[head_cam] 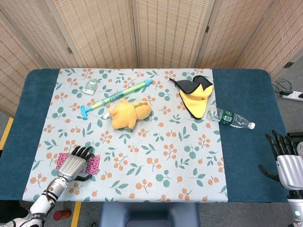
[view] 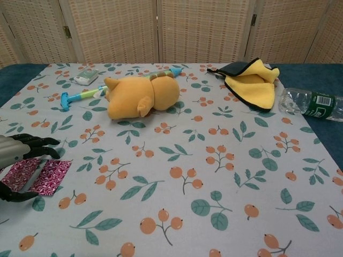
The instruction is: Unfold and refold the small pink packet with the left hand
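The small pink packet (head_cam: 93,164) lies flat on the flowered cloth near the table's front left corner, also visible in the chest view (view: 51,175). My left hand (head_cam: 73,164) is palm down over its middle, fingers stretched forward and apart, thumb out to the side (view: 19,150). Nothing is pinched between its fingers; whether the palm touches the packet is unclear. My right hand (head_cam: 286,163) hangs off the table's front right corner with its fingers spread and empty; only the head view shows it.
An orange plush toy (head_cam: 130,113) lies mid-table beside a green and blue stick toy (head_cam: 116,97). A small green and white pack (head_cam: 91,86) sits at the back left. A yellow and black cloth (head_cam: 196,97) and a plastic bottle (head_cam: 230,118) are on the right.
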### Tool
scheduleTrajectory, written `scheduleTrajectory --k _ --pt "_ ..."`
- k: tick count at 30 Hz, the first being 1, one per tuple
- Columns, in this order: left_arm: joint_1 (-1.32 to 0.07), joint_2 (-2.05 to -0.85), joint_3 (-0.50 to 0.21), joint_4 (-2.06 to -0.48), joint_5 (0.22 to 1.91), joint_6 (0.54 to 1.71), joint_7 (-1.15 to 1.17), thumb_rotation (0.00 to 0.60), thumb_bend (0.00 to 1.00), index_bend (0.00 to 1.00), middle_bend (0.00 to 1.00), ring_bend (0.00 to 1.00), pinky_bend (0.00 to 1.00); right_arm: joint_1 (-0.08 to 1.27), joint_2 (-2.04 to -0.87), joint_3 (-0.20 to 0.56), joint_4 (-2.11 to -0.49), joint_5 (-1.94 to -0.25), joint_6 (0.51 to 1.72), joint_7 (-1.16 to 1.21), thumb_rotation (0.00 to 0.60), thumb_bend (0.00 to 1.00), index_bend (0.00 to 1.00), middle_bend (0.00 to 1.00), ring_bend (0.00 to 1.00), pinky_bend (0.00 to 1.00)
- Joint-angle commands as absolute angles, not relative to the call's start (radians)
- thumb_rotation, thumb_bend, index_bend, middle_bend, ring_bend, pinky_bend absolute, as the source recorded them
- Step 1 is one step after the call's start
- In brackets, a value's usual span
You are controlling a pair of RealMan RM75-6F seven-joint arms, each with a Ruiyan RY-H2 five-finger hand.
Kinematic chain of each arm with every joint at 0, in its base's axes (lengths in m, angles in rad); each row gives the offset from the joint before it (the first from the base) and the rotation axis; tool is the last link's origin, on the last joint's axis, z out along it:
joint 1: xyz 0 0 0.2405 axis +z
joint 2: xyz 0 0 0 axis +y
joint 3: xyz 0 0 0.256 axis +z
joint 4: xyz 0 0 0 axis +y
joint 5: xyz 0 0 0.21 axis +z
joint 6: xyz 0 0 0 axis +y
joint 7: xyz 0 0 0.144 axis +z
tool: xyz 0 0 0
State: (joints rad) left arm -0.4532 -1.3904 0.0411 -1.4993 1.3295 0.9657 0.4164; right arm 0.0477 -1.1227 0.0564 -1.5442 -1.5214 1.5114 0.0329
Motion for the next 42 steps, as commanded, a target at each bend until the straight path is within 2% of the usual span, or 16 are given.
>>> scheduleTrajectory --k 1,7,19,35,39,42 --pt "-0.454 -1.392 0.043 -1.503 1.328 0.968 0.420 0.399 0.32 0.17 0.00 0.00 0.00 0.048 -1.124 0.056 -1.542 -1.521 1.511 0.035 0.600 0.25 0.00 0.00 0.00 0.00" --pt "-0.457 -1.402 0.043 -1.501 1.315 0.966 0.433 0.402 0.32 0.14 0.00 0.00 0.00 0.048 -1.125 0.057 -1.536 -1.519 1.509 0.040 0.600 0.25 0.00 0.00 0.00 0.00" --pt "-0.465 -1.414 0.043 -1.486 1.292 0.960 0.452 0.400 0.32 0.18 0.00 0.00 0.00 0.049 -1.128 0.058 -1.528 -1.512 1.502 0.046 0.600 0.25 0.00 0.00 0.00 0.00" --pt "-0.472 -1.422 0.046 -1.485 1.270 0.955 0.470 0.400 0.32 0.13 0.00 0.00 0.00 0.050 -1.128 0.058 -1.527 -1.506 1.495 0.045 0.600 0.25 0.00 0.00 0.00 0.00" --pt "-0.473 -1.426 0.046 -1.483 1.265 0.956 0.473 0.405 0.32 0.18 0.00 0.00 0.00 0.051 -1.129 0.059 -1.526 -1.504 1.493 0.047 0.600 0.25 0.00 0.00 0.00 0.00" --pt "-0.472 -1.429 0.046 -1.480 1.270 0.966 0.471 0.453 0.32 0.22 0.00 0.00 0.00 0.051 -1.129 0.059 -1.525 -1.503 1.492 0.048 0.600 0.25 0.00 0.00 0.00 0.00"
